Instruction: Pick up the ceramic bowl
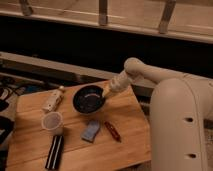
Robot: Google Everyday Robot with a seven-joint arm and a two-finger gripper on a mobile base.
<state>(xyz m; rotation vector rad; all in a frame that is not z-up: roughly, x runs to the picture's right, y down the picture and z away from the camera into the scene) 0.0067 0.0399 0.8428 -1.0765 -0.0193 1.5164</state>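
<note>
The ceramic bowl [88, 99], round, dark and glossy, is over the back middle of the wooden table [127, 117]. My gripper [106, 91] is at the bowl's right rim and is shut on it. The pale arm [137, 70] reaches in from the right. The bowl looks tilted a little and held just above the tabletop.
A white bottle [53, 99] lies left of the bowl. A translucent whitish cup [52, 122] stands in front of it. A black bar [54, 151], a blue sponge [91, 131] and a reddish tool [112, 131] lie nearer the front. My pale body [185, 125] fills the right.
</note>
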